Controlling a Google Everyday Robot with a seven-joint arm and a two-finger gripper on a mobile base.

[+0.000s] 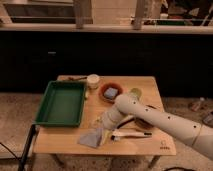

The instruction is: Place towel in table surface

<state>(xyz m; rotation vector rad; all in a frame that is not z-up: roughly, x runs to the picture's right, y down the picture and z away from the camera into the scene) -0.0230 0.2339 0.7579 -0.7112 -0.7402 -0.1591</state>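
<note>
The towel [91, 139] is a small grey cloth lying crumpled on the wooden table [55, 144], near the front edge and just right of the green tray. My white arm reaches in from the right. My gripper [102, 127] is right above the towel's upper right corner but does not touch it. The gripper's tip is partly hidden by the arm.
A green tray [62, 102] fills the table's left side. A white cup [93, 80] stands behind it. A red bowl [110, 92] holding a grey-blue object and a yellow-green cup [135, 93] are at the back. A white utensil [131, 134] lies under my arm.
</note>
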